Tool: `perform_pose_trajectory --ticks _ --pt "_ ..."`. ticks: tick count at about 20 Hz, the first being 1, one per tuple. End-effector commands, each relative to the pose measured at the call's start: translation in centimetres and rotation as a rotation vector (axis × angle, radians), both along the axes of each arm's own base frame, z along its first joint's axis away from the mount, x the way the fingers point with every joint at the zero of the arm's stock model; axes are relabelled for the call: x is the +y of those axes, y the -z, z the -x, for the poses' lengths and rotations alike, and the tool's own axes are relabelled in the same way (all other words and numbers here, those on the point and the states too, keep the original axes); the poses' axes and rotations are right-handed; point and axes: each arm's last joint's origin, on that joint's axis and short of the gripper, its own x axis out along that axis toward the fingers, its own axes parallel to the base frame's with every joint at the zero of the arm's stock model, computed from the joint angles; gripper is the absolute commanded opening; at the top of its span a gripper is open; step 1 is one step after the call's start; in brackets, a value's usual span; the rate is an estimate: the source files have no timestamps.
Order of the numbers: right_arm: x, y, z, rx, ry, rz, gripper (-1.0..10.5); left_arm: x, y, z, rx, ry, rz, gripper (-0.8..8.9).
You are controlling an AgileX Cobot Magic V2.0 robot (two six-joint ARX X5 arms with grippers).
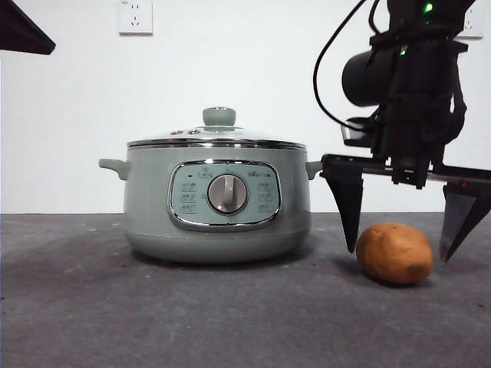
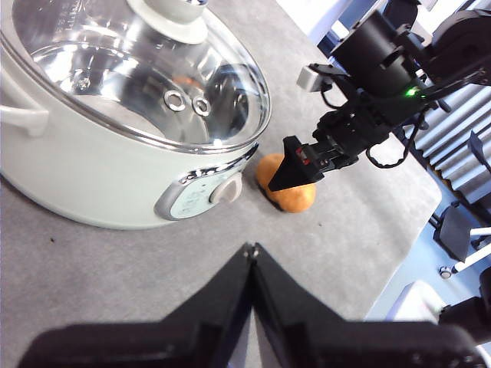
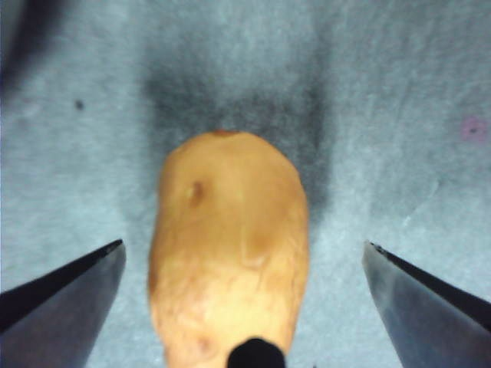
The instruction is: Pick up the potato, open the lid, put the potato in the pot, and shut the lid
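Observation:
The orange-brown potato [image 1: 393,253] lies on the grey table to the right of the pale green pot [image 1: 219,201]. The glass lid [image 1: 217,138] with its green knob sits closed on the pot. My right gripper [image 1: 403,245] hangs open just above the potato, one jaw on each side, not touching it; the right wrist view shows the potato [image 3: 228,245] between the wide-apart jaws. My left gripper [image 2: 251,253] is shut and empty, held above the table in front of the pot [image 2: 92,165]; the potato [image 2: 285,192] shows beyond it.
A white wall with a socket [image 1: 135,17] stands behind the table. A dark arm tip [image 1: 23,34] shows at the top left corner of the front view. The grey table [image 1: 115,314] stretches in front of the pot.

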Motion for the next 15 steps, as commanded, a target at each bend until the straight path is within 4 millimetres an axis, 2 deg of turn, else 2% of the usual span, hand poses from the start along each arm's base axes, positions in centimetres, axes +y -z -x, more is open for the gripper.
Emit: perform_pose_trajectory --ticks 1,4,11,13,15 --pt "0.1 0.5 -0.2 0.012 -0.010 0.009 4.6 -0.1 0.1 -0.2 -0.014 0.017 -0.013 -0.04" --pt "0.1 0.5 0.0 0.028 -0.015 0.014 0.0 -0.1 0.1 -0.3 -0.018 0.014 -0.015 -0.04" --pt "-0.2 0.1 0.3 0.057 -0.074 0.051 -0.1 -0.9 0.2 -0.9 -0.024 0.021 -0.036 -0.05" --pt "-0.4 -0.9 0.8 0.081 -0.116 0.063 -0.1 -1.5 0.0 -1.6 -0.005 0.021 -0.060 -0.05" --pt "-0.7 -2.5 1.7 0.073 -0.122 0.060 0.0 -2.4 -1.1 -2.9 0.016 0.035 -0.085 -0.03"
